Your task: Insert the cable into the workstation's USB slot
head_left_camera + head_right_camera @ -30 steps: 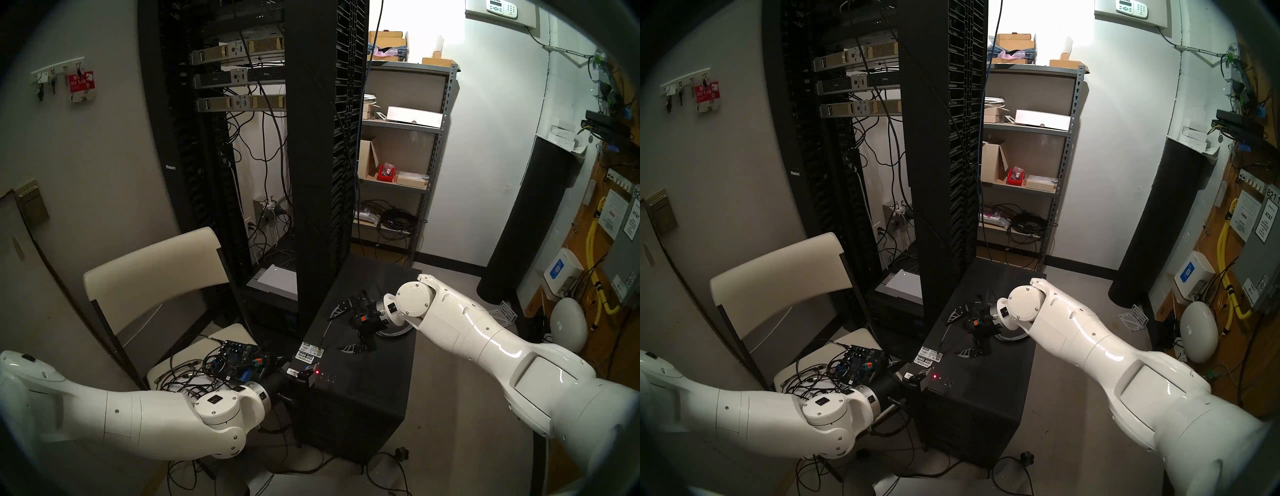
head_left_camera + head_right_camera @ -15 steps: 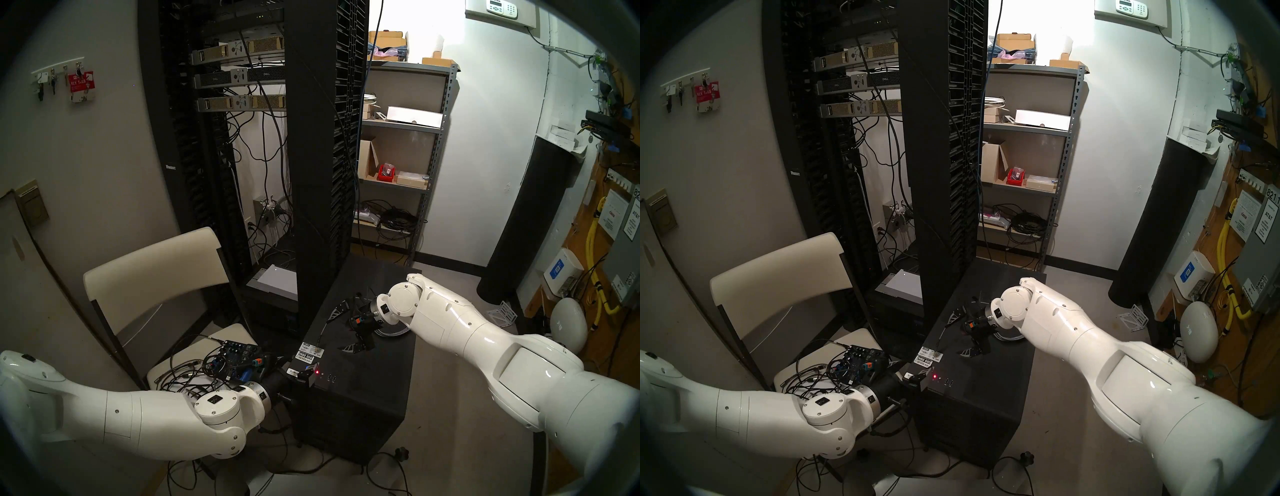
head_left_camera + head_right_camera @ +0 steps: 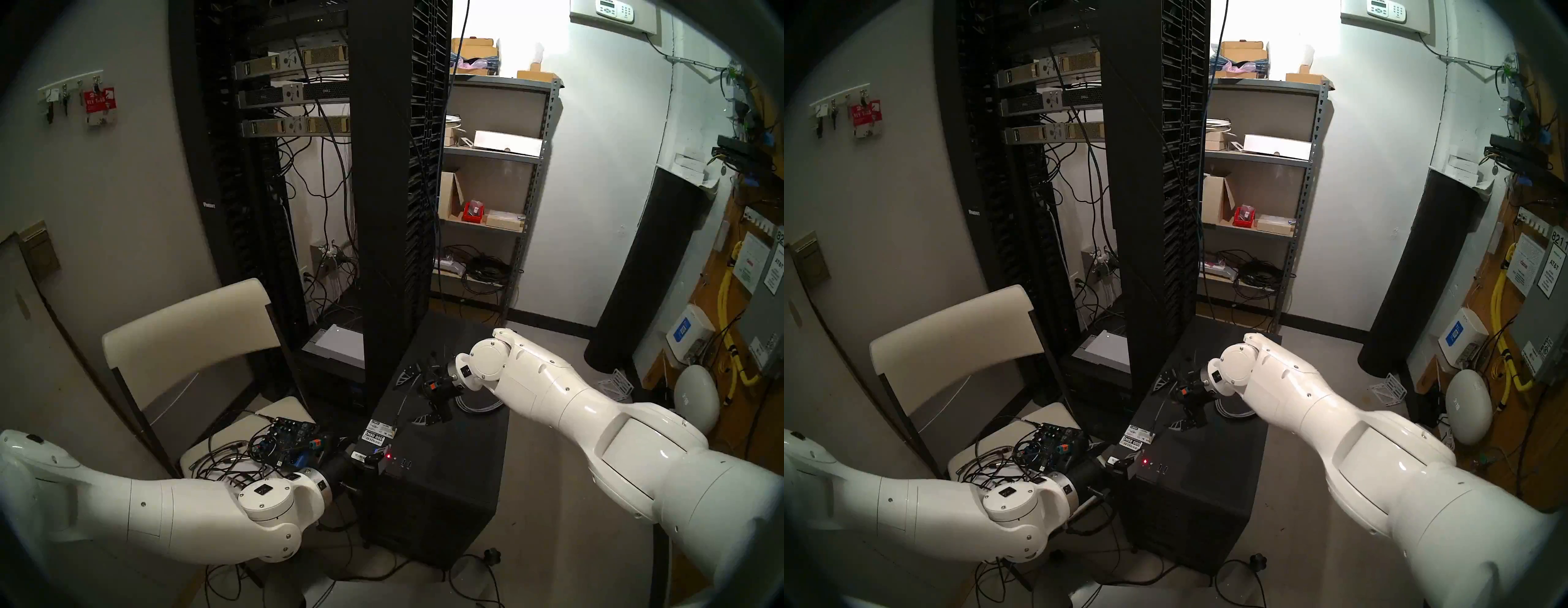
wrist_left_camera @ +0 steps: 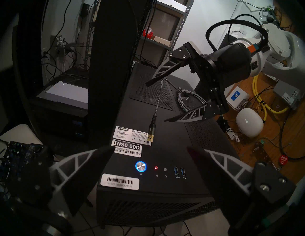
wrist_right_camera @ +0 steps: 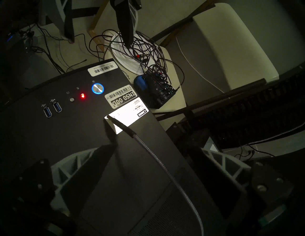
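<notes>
Nearest to the robot, the left gripper (image 4: pixel 149 152) waits with jaws wide and empty at the front edge of the workstation (image 4: pixel 173 148), where the USB slot (image 4: pixel 183 171) is still free. Behind it, the cable (image 4: pixel 158 100) lies loose on top, plug on a white sticker. Farther back, the right gripper (image 4: pixel 156 103) hangs spread above the cord, so grasping and inserting both remain.

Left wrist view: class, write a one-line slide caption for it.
Open right gripper hovers over the braided cable lying on the workstation, its plug short of the USB slot.
</notes>
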You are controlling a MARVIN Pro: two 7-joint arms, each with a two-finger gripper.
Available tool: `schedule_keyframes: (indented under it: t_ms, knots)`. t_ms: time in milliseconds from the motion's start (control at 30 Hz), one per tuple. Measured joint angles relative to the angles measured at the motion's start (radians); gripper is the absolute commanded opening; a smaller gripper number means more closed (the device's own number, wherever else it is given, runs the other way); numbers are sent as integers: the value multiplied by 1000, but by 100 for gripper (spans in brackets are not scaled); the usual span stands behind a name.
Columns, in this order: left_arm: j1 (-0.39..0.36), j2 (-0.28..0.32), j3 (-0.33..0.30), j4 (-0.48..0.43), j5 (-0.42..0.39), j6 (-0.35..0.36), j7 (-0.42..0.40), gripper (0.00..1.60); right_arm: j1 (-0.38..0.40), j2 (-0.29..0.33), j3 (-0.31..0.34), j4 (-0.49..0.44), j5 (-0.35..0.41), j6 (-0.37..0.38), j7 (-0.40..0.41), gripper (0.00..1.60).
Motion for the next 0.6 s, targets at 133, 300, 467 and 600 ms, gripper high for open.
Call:
schedule_keyframes:
  t_ms: [133,300,467,600]
  knots:
    - [0,0,0,0,0,0,0,160,11,-17,-22,32,-47,-3,-17,136]
    - [0,0,0,0,0,0,0,160,21,-36,-44,56,-94,-5,-39,115]
    - [0,0,0,0,0,0,0,160,26,-52,-55,64,-118,-13,-53,110]
    - [0,0,0,0,0,0,0,160,27,-63,-57,63,-126,-21,-55,104]
